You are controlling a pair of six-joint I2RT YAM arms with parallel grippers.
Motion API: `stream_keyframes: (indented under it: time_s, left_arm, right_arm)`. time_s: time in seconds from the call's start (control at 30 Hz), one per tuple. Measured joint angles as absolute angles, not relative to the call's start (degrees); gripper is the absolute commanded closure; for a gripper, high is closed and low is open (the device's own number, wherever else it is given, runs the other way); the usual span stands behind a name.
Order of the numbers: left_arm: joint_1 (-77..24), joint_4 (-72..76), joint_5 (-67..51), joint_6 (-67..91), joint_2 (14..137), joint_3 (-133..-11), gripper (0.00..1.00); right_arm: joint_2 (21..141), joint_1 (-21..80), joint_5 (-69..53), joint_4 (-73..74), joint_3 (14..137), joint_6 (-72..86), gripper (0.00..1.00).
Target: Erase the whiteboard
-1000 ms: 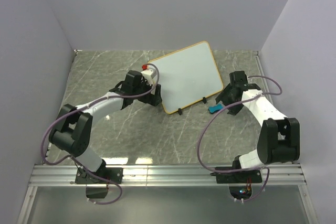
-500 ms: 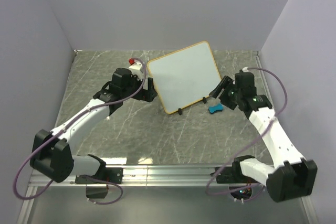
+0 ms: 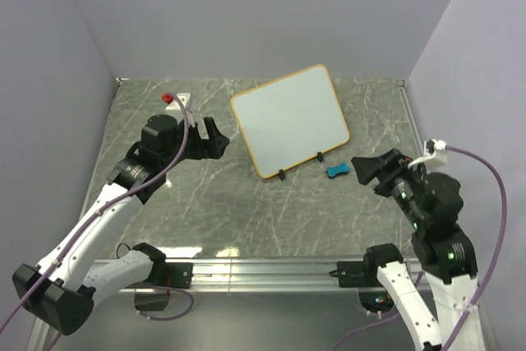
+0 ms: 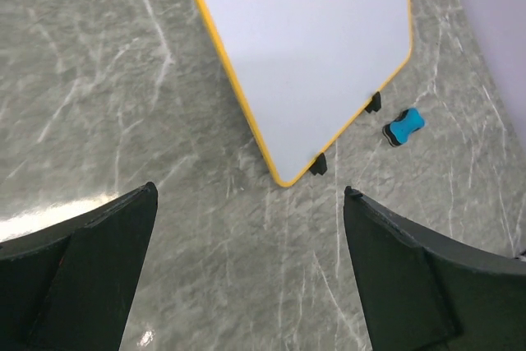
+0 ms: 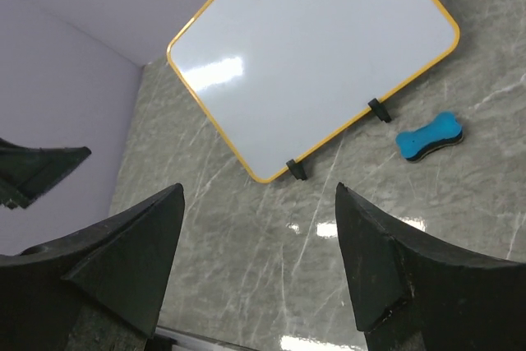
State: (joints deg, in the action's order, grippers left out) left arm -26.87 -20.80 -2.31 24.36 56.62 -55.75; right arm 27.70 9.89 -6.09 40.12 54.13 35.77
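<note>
Top external view: the whiteboard is seen toward the far middle of the bench, turned askew, with its two black feet along its near edge; whether it lies flat or is propped cannot be told.
Board surface: no writing is made out in any view, only a soft glare patch in the right wrist view, so the erasing is judged finished or all but finished.
Eraser: the blue eraser is laid just beside the whiteboard's near right foot, touched by nothing; it is judged to be left there because no wiping is called for.
Left jaws: held wide apart and empty, to the left of the whiteboard and clear of its frame.
Right jaws: held apart and empty, to the near right of the whiteboard, beyond the eraser and apart from both.
Arm posture: both arms are raised off the bench with their wrist cameras turned toward the whiteboard, probably so that the board is left unobstructed for checking.
Risk: if a faint mark is found, the eraser must be picked up without the board being nudged.
</note>
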Motion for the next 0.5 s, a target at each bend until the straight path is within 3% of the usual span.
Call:
stream_keyframes:
  time_s: [0.2, 0.5]
  left_arm:
    - [-26.87, -26.22, 3.36, 24.69, 55.16, -60.69, 0.0]
    - [-26.87, -29.21, 8.95, 24.05, 54.3, -64.55, 0.01]
  right_arm:
    - [18.0, 9.89, -7.51, 40.88, 48.82, 36.03, 0.1]
    - [20.32, 9.89, -8.05, 40.75, 48.38, 36.1, 0.09]
